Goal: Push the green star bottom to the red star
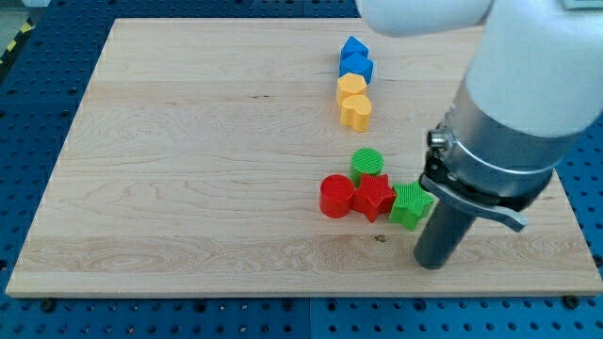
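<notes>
With no claw to report, we should bring my tip, just right of the green star, above it, nudging it below the red star.

Probably lab, blue perforated bench, wooden board

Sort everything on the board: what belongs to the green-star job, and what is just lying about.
For the job: green star; red star touching it on the view's left; my tip, just to the green star's lower right.

Lying about: red cylinder; green cylinder; two blue blocks; two yellow blocks.
</notes>
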You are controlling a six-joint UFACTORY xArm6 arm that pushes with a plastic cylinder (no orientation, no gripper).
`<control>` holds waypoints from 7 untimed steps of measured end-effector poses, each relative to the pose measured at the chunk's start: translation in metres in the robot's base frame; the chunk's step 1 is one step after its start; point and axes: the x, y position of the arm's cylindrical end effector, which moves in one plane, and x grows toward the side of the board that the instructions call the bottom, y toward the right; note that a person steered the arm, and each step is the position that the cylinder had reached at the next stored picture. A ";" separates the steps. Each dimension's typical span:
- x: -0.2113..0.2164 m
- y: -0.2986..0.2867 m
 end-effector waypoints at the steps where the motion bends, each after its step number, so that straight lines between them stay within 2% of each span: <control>1: -0.002 -0.001; 2: -0.004 0.006; 3: -0.020 0.060; 4: -0.068 0.080; 5: -0.119 0.075; 6: -0.114 0.028; 7: -0.096 0.026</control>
